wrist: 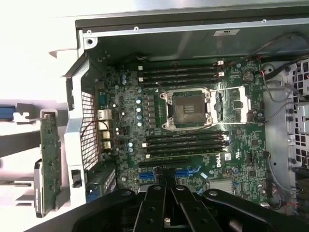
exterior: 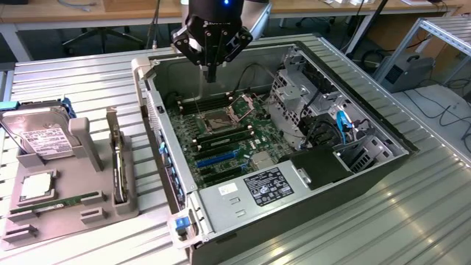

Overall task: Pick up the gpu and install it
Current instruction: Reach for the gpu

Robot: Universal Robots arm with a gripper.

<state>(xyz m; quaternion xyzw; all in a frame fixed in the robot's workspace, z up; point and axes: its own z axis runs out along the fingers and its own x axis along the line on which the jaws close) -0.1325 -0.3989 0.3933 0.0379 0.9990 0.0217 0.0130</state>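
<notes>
Tabletop (exterior: 412, 210) ribbed metal, desks (exterior: 132, 11) behind, gripper (exterior: 210, 77) closed

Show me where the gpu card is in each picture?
Exterior view: the gpu stands on edge in the grey holder, on the exterior view's left of the computer case.
Wrist view: the gpu is outside the computer case, beside its perforated wall.
Shared landmark: the square CPU socket inside the case.

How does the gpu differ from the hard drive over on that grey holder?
The gpu is a thin card; the hard drive is a thick silver box with a white label. The gpu stands on edge, the hard drive leans back. Both sit in the grey holder.
</notes>
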